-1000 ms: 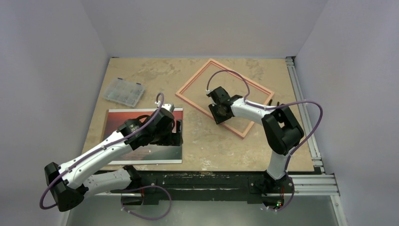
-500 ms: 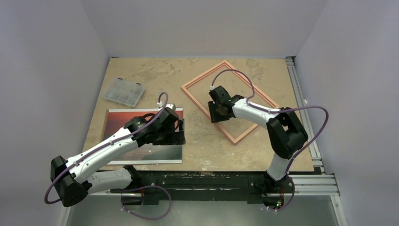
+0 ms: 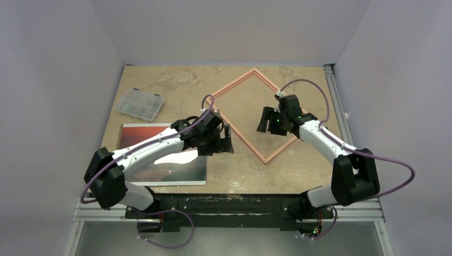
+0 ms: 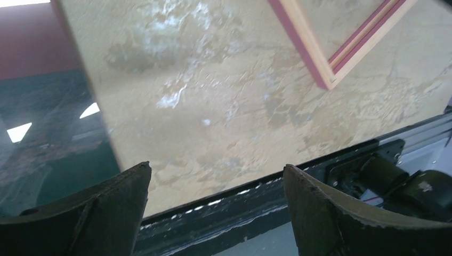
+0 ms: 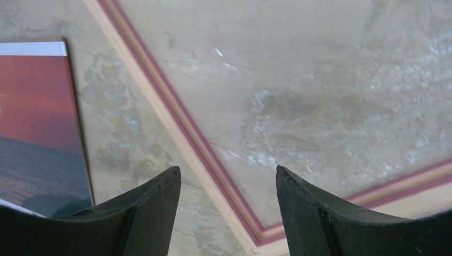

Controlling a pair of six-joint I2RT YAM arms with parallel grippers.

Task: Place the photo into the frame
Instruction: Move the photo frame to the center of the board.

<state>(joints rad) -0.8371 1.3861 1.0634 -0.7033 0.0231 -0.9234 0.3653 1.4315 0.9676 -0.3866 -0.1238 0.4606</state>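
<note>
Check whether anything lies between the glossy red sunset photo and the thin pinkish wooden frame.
Nothing visible does. Only bare beige table separates the right edge of the glossy red sunset photo from the near-left side of the thin pinkish wooden frame. The open left gripper hangs above that strip, holding nothing.

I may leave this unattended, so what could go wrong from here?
1. The frame lies cornerwise to the photo, so the print must be turned to fit, and its corners could catch on the rim.
2. The photo lies flat and glossy on the table, and the left gripper and right gripper are both open and empty. Fingers may slip on it or crease it.
3. Both grippers hover close together by the frame and could collide.
</note>
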